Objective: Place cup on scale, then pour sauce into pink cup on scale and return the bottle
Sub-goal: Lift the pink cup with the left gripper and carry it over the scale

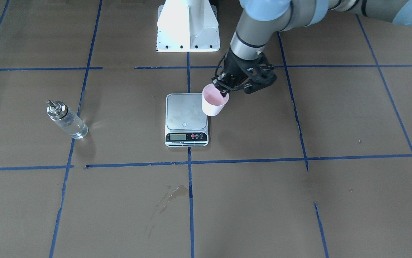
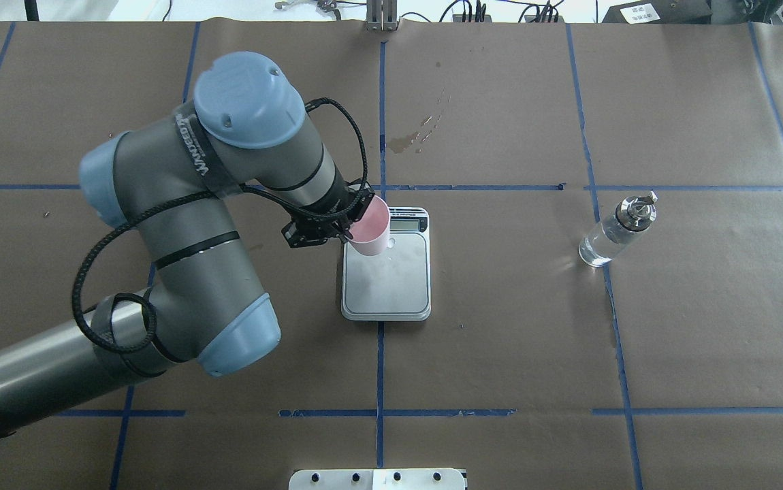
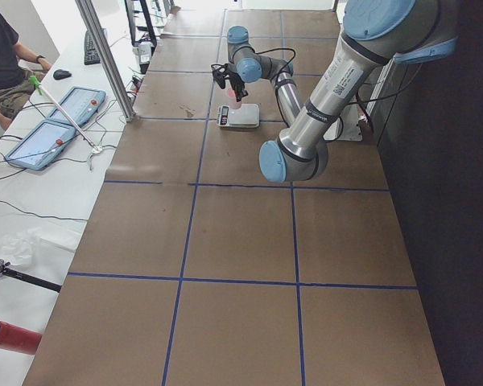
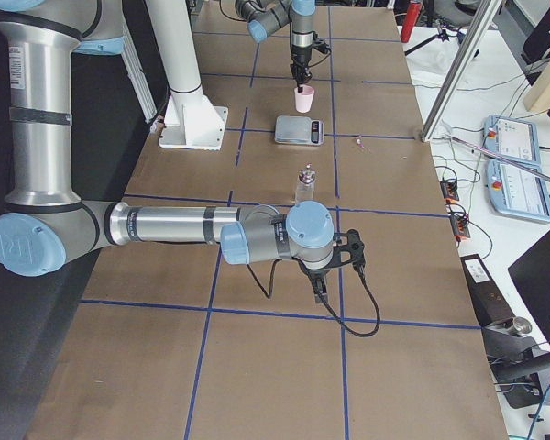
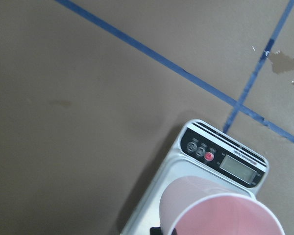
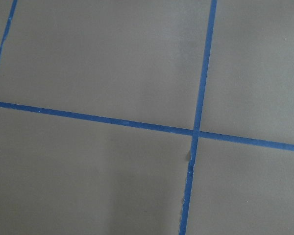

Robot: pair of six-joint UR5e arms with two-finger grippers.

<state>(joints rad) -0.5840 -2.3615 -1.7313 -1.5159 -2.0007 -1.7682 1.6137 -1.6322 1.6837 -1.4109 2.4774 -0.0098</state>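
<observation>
My left gripper [image 1: 223, 91] is shut on the rim of the pink cup [image 1: 214, 102] and holds it upright, just above the scale's [image 1: 186, 114] edge on my left side. The overhead view shows the cup [image 2: 371, 228] over the scale's [image 2: 391, 279] far left corner, near the display. The left wrist view shows the cup [image 5: 220, 210] above the scale's plate. The bottle [image 1: 66, 120] with clear sauce stands alone on the table to my right [image 2: 613, 231]. My right gripper [image 4: 319, 291] hangs low over bare table, near the bottle [image 4: 305, 183]; I cannot tell whether it is open or shut.
A wet stain [image 1: 173, 193] lies on the brown paper beyond the scale. The white robot base [image 1: 188, 25] stands behind the scale. An operator [image 3: 0, 64] sits at a side bench with tablets. Blue tape lines cross the table.
</observation>
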